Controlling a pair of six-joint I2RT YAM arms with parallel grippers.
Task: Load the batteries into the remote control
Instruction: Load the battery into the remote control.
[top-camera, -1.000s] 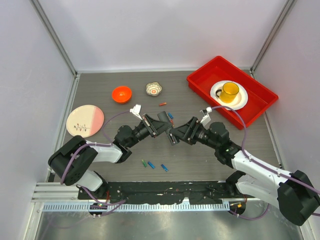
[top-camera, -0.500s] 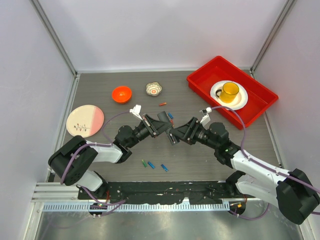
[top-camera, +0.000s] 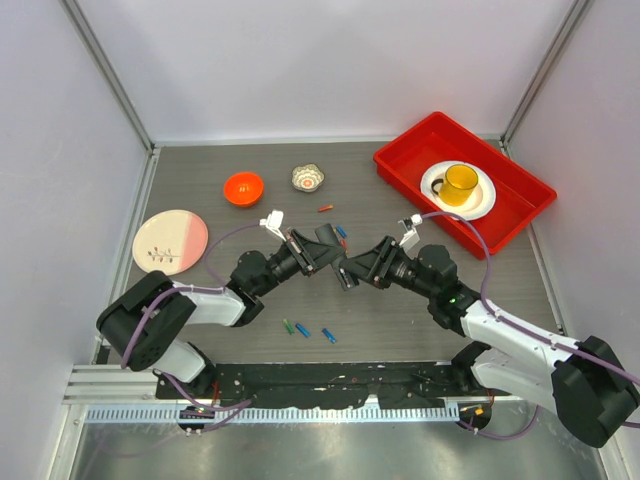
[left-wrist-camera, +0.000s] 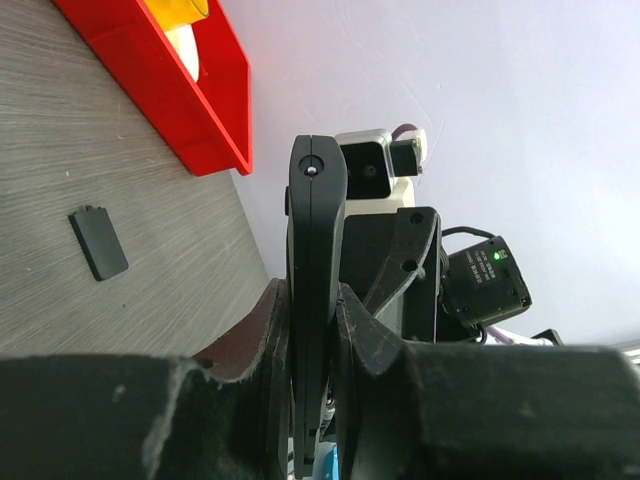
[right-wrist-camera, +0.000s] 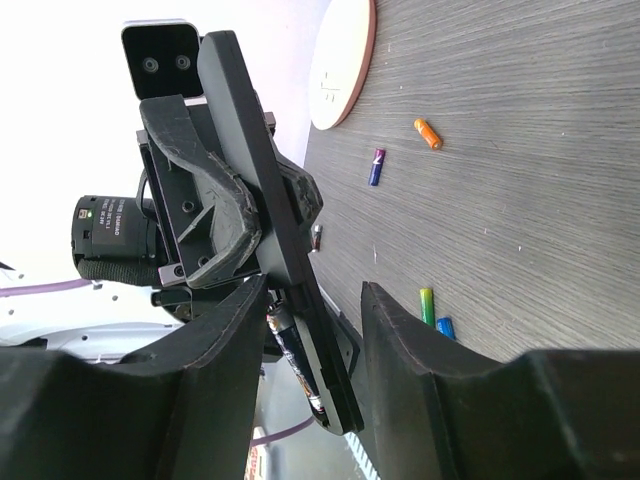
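Moved: almost nothing. Both arms stay nose to nose over mid-bench, and only the right jaws are closer together than a second ago.
Left claw (left-wrist-camera: 316, 320): closed on the remote (left-wrist-camera: 315, 230), with a finger pressed to each flat face and the slab held edge-on.
Right claw (right-wrist-camera: 312, 290): jaws apart, straddling the remote's free end. One finger sits close to its open side and the other stands off with a gap showing.
Remote: a black slab held in the air between the two claws, off the bench (top-camera: 380, 320).
Dark battery (right-wrist-camera: 292, 345): lies lengthwise along the remote's face between the right fingers. Whether it is fully seated cannot be told.
Batteries (top-camera: 302, 330): loose on the bench. A green one and two blue ones lie in a short row on the near side of the claws. A red one and a blue one lie just beyond the claws.
Black piece (left-wrist-camera: 98, 243): small and flat, lying on the bench near the tray but apart from it.
Tray (top-camera: 415, 145): red, at the far right, holding a white plate (top-camera: 429, 186) with a yellow cup (top-camera: 460, 183) on it.
Orange bowl (top-camera: 243, 187): on the far side, near a small pale bowl (top-camera: 308, 178) but not touching it.
Pink plate (top-camera: 185, 232): at the left, carrying a few bits too small to name.
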